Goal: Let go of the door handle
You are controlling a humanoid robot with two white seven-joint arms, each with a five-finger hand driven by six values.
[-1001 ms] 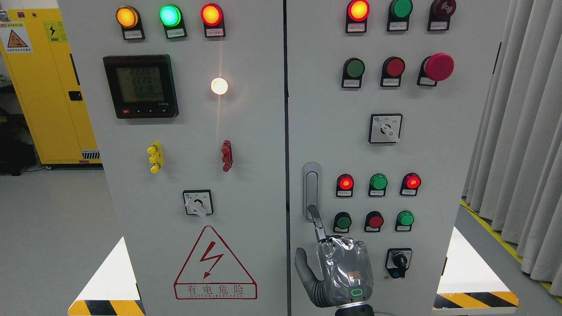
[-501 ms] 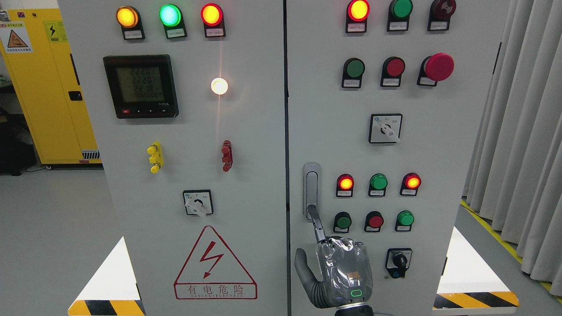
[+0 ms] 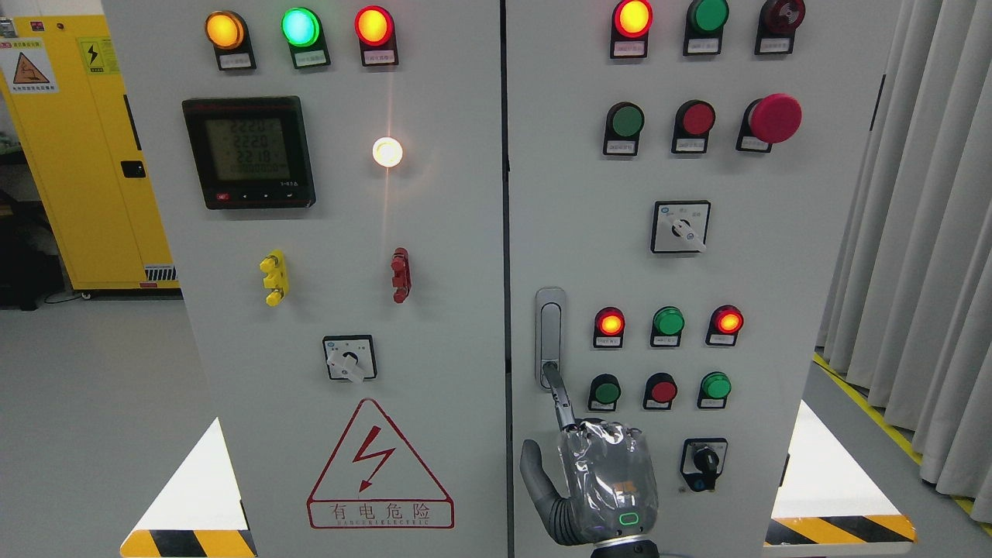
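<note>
On the left cabinet door, a red warning triangle [image 3: 380,463] with a lightning bolt is seen, and below it "有电危险" is printed (the smaller line beneath is too fine to be read). On the meter display [image 3: 248,149], rows "2220", "2220", "2218" are shown. Hazard stickers [image 3: 29,68] are carried by the yellow cabinet [image 3: 77,194].

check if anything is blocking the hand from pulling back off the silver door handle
Nothing visible blocks it. The right hand sits below the silver door handle, one extended finger reaching the handle's lower end. The nearest round green and red buttons lie to the right, off any path back toward the robot.
</note>
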